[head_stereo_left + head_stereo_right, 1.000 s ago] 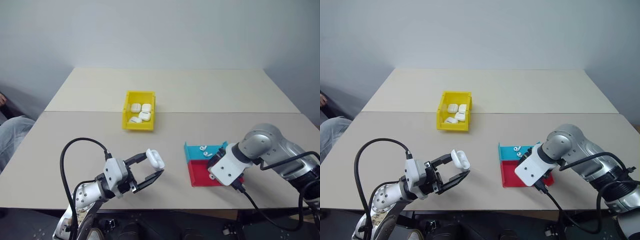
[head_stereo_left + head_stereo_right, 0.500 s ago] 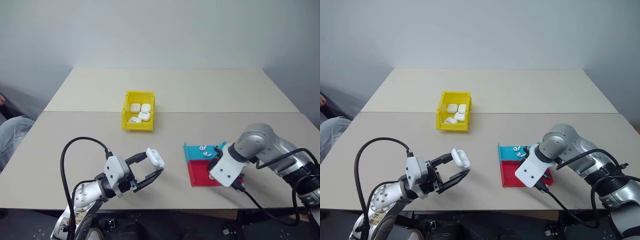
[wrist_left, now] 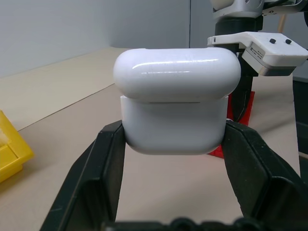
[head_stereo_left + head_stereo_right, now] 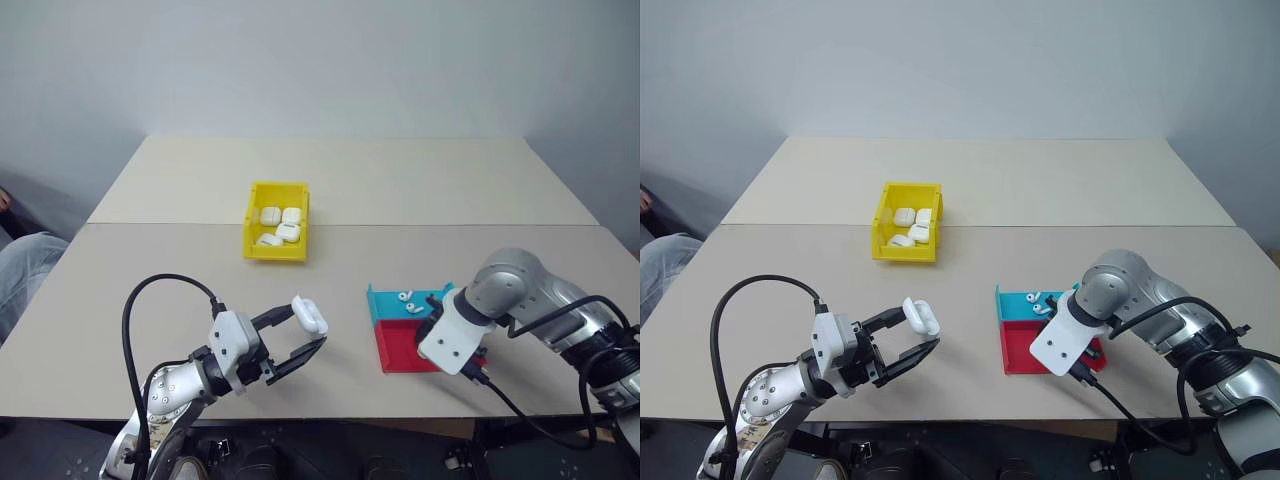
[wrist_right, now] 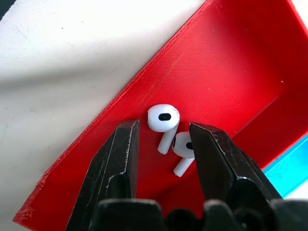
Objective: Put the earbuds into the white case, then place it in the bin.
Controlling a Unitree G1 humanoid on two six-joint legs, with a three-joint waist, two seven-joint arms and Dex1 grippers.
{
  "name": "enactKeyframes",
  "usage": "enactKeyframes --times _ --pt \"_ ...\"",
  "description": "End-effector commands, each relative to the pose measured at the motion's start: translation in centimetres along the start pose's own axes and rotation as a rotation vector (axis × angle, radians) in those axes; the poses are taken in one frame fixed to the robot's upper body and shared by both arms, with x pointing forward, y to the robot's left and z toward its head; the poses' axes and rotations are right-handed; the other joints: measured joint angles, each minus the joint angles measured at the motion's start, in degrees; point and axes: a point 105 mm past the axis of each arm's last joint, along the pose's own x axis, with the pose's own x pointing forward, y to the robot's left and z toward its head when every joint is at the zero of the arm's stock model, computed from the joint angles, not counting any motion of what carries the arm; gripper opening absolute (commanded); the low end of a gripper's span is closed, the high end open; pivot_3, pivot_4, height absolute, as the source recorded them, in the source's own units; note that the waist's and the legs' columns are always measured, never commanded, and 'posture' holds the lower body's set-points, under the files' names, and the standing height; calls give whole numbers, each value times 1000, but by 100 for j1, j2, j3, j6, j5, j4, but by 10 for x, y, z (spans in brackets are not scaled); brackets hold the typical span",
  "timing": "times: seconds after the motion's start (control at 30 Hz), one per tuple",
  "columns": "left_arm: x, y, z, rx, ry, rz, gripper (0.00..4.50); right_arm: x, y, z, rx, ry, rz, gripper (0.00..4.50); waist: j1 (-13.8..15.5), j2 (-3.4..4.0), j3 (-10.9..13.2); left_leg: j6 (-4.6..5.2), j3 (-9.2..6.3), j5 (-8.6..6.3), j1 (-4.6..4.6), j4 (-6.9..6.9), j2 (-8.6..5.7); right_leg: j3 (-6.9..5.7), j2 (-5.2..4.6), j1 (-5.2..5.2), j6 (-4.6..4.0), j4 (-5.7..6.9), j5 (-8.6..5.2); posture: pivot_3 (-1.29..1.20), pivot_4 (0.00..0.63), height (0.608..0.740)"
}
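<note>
- The right gripper (image 5: 161,144) is open, pointing down over the red tray (image 5: 231,62); two earbuds (image 5: 163,120) lie between its fingers.
- The left gripper (image 3: 173,139) is closed on the white case (image 3: 175,101), at lower left of the head view.

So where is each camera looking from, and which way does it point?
Left and right eye views: on the head, facing forward and down at the table, yellow bin, both arms.
Left wrist view: along the left gripper, shut on the white case; the right arm behind.
Right wrist view: straight down past the right gripper, open over two earbuds in the red tray.
Shared: the red tray shows in all.
</note>
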Motion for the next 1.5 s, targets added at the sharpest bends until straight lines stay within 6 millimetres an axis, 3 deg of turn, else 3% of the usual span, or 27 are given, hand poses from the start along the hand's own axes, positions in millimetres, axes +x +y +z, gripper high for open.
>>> enactKeyframes --times 0.03,0.57,0.87,1.0,1.37,1.5 --pt "1 -2 12 37 -30 -9 2729 -3 -1 2 -33 11 18 2059 2 0 0 0 0 0 0 0 0 0 0 0 0 0 0 0 150 740" --pt "0 -3 8 40 -12 0 2729 4 3 6 -39 -9 37 2059 4 0 0 0 0 0 1 0 0 0 0 1 0 0 0 0 150 740" --pt "1 -1 7 47 -1 -1 2729 6 2 -1 -41 32 21 2059 2 -1 0 0 1 0 16 0 0 0 0 14 0 0 0 0 150 740" --pt "1 0 7 49 3 -1 2729 6 2 -1 -48 32 20 1170 -2 -1 -1 0 1 0 19 0 1 0 0 16 -1 0 0 0 150 740" --pt "1 1 8 48 -1 3 2729 6 -1 -2 -48 42 2 1170 -2 -11 -8 0 2 0 24 -1 2 1 0 21 -1 0 0 0 150 740" --pt "2 1 14 52 -27 -2 2729 -12 -5 10 20 -52 -57 1170 2 -12 -8 0 2 0 23 -1 2 1 0 19 -1 0 0 0 150 740"
